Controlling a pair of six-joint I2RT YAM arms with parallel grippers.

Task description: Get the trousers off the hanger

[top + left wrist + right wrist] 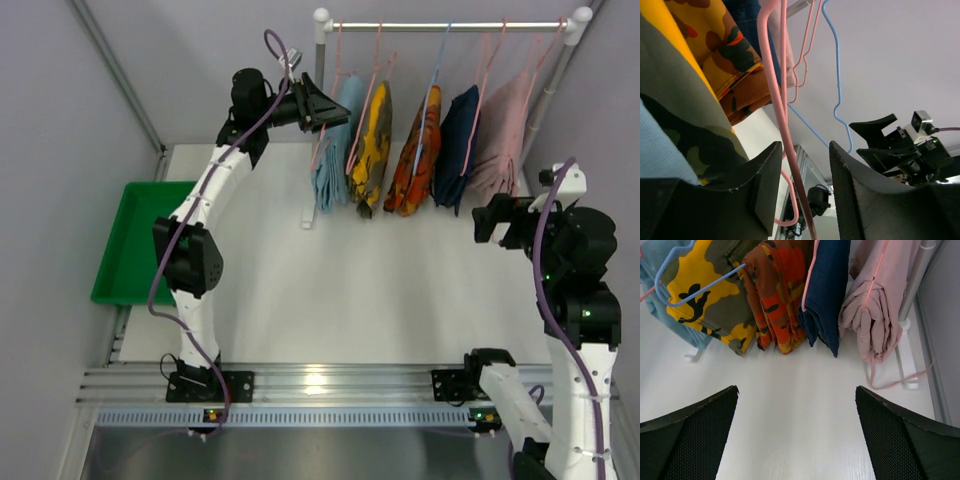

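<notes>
My left jaws stand open astride the pink hanger [781,120] beside the light blue trousers [330,170] and yellow trousers [372,140] on the rail [450,26], so closing could grab wire, swinging the 2 pairs, while right jaws hang open.

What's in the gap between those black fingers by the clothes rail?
A pink hanger wire passes through the open left gripper, with the light blue trousers alongside. The finger in front covers the rest of that cloth.
</notes>
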